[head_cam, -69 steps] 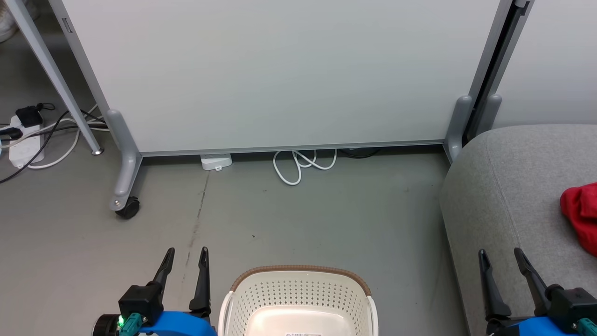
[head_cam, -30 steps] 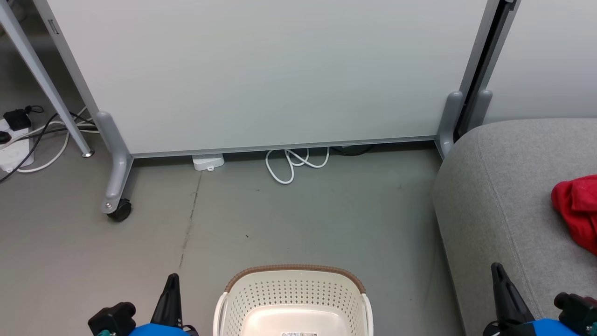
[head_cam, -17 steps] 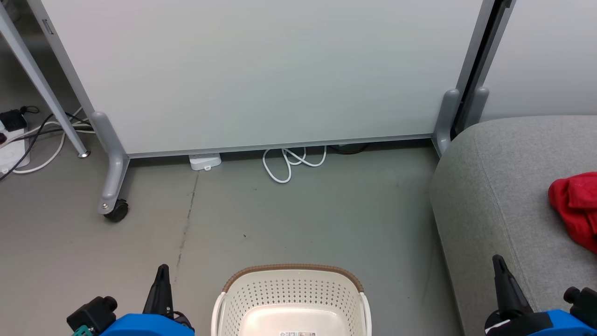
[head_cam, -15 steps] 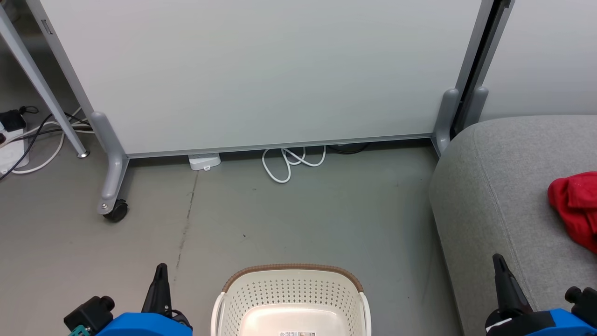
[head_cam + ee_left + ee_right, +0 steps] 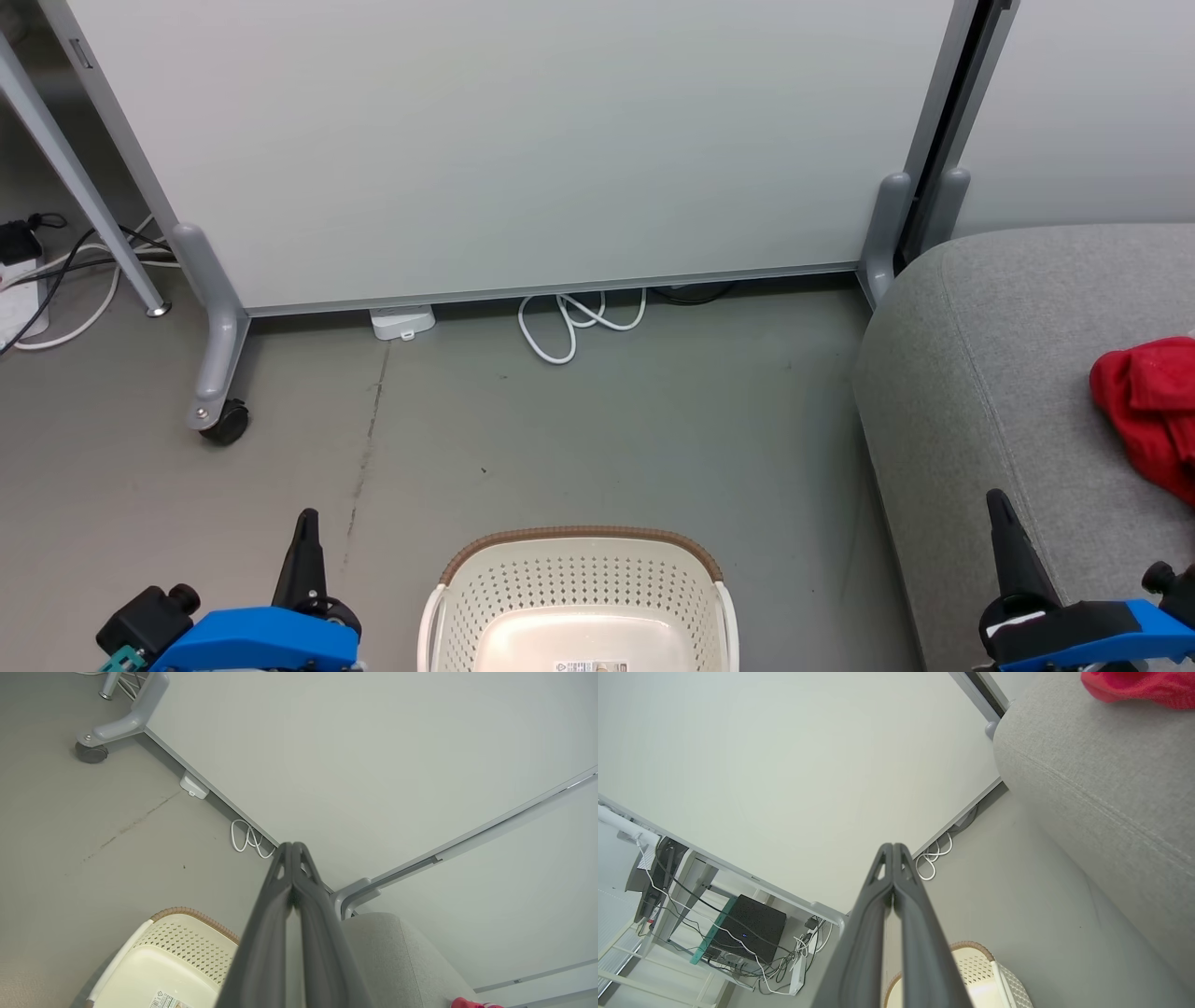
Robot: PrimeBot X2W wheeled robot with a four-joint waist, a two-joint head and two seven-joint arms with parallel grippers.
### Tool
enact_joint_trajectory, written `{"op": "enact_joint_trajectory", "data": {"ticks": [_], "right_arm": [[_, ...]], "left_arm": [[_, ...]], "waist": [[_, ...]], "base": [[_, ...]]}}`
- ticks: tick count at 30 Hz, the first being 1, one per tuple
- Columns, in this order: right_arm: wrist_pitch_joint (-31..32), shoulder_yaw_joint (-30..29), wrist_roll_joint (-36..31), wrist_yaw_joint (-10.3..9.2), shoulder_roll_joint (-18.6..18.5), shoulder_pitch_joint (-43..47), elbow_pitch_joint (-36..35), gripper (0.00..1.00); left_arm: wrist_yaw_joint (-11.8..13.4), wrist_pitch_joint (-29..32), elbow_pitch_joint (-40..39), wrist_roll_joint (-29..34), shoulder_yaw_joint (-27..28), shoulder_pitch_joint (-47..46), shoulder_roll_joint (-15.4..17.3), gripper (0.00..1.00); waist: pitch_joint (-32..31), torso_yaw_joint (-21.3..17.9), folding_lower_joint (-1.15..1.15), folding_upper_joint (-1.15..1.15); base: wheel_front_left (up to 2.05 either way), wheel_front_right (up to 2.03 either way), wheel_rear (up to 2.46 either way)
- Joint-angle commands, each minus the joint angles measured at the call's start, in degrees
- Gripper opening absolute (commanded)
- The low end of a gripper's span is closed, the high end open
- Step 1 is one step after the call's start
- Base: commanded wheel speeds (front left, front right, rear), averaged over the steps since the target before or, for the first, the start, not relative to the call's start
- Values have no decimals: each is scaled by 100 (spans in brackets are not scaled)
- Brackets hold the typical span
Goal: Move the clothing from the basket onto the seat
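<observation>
Red fabric, the clothing (image 5: 1144, 415), lies bunched on top of the seat (image 5: 990, 373) at the right edge of our head view, well apart from the basket (image 5: 579, 544). The basket sits on the floor (image 5: 607, 439) at the bottom middle, between our two arms. We see its perforated wall, its brown rim band and a small printed label (image 5: 590, 666) on its pale bottom. A strip of grey floor lies between the basket and the rounded corner of the seat.

Our left gripper (image 5: 306, 518) rises at the lower left, beside the basket. Its two dark fingers are pressed together into one point, and our left wrist view shows them touching. Our right gripper (image 5: 997, 499) rises at the lower right, in front of the seat's cushion, with its fingers likewise pressed flat against each other.

Ahead of us stands a wide pale partition panel (image 5: 523, 140) on grey feet, one of them with a black caster (image 5: 224, 425). Under its lower edge a white cable (image 5: 569, 327) lies in loops, with a small white box (image 5: 401, 323) near it. A thin dark crack (image 5: 364, 457) runs down the floor from that box toward our left gripper. At the far left we see a slanted grey leg (image 5: 84, 177) and a tangle of black and white cords (image 5: 65, 271). Our right wrist view shows a black box (image 5: 747, 926) among more cords under a desk frame.
</observation>
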Motion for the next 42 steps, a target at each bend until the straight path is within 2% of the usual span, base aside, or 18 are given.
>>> {"op": "enact_joint_trajectory", "data": {"ticks": [1,42], "right_arm": [[37,-16,237,2,-38,-149,-47,0],[510,-29,2678,4,-49,-487,27,0]], "left_arm": [[-29,62,-115,-212,65,-158,3,0],[-60,669,-503,-2509,431,-324,2,0]], "waist": [[3,-8,0,0],[74,-178,0,0]], "base": [[0,0,0],[0,0,0]]}}
